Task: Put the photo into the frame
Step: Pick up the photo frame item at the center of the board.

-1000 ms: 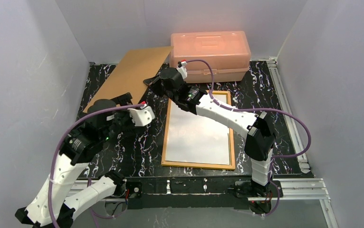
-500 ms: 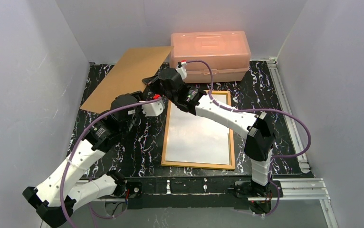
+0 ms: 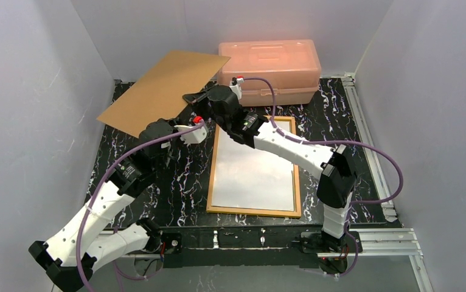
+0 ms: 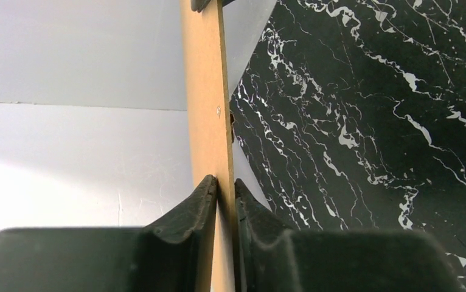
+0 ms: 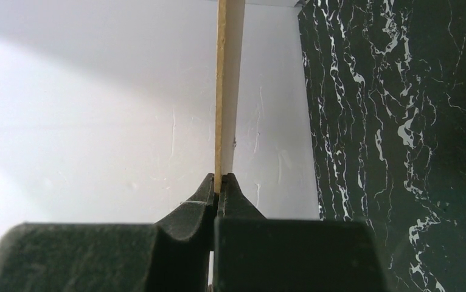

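Observation:
The frame [image 3: 252, 212] lies flat on the black marble table, its yellow-orange border around a plain pale surface. The photo's printed side is out of view. A brown backing board [image 3: 160, 91] hangs tilted above the table's back left. My right gripper [image 3: 191, 98] is shut on the board's right edge; in the right wrist view the thin board [image 5: 220, 91] rises from between its jaws [image 5: 220, 176]. My left gripper [image 3: 171, 123] clamps the board's near edge. The left wrist view shows the board [image 4: 206, 91] pinched between both of its fingers [image 4: 225, 180].
A salmon-pink plastic box [image 3: 270, 67] stands at the back, just behind the right gripper. Grey walls enclose the left, back and right. A metal rail [image 3: 364, 140] runs along the table's right edge.
My left arm swung in to the board's near edge and its jaws closed on it. The board has risen and tilted up off the table. The right gripper kept its hold.

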Robot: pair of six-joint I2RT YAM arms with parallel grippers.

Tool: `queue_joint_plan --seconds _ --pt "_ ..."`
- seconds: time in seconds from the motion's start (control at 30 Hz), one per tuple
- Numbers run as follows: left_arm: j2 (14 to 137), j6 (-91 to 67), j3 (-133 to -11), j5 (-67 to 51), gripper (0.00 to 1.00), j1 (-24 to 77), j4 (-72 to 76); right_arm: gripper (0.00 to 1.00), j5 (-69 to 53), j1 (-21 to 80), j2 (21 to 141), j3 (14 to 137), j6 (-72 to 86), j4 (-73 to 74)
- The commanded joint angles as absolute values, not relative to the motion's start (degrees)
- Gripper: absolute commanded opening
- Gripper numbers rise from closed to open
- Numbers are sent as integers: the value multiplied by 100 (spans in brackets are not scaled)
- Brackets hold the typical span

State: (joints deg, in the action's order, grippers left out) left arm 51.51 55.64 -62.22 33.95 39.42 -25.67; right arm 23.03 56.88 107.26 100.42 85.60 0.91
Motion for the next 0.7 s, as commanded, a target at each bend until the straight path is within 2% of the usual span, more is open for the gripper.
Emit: queue_joint_plan --seconds 0.0,0.03,0.1,0.17,0.23,0.3,0.4,0.5,0.67 --pt "5160 5338 -6335 3619 8 3729 -2366 1 1955 5761 9925 9983 8597 -791" --pt "5211 5301 -6393 3617 2 3698 -2391 1 1925 5772 9878 9921 8575 -797" --pt "5326 5204 -6547 3605 0 3645 -2439 3 1872 5783 9782 9766 8480 -826" --pt "5393 5033 -6760 3495 0 3598 -2560 18 1836 5788 9671 9612 8271 -922" --pt "5455 4767 -7108 3346 0 3595 -2814 41 1815 5786 9555 9439 7948 -1032" --pt "5531 4315 -7614 3077 0 3595 -3325 54 1752 5783 9417 9234 7613 -1277" --pt "5582 3753 -8258 2638 0 3595 -3841 69 1645 5749 9207 9037 7181 -1424" --pt "5686 3456 -8877 2358 0 3595 -4260 79 1326 5694 9093 9003 6815 -1351" --pt "5833 3181 -10088 1947 0 3595 -4709 87 776 5484 8633 8237 6440 -1938"
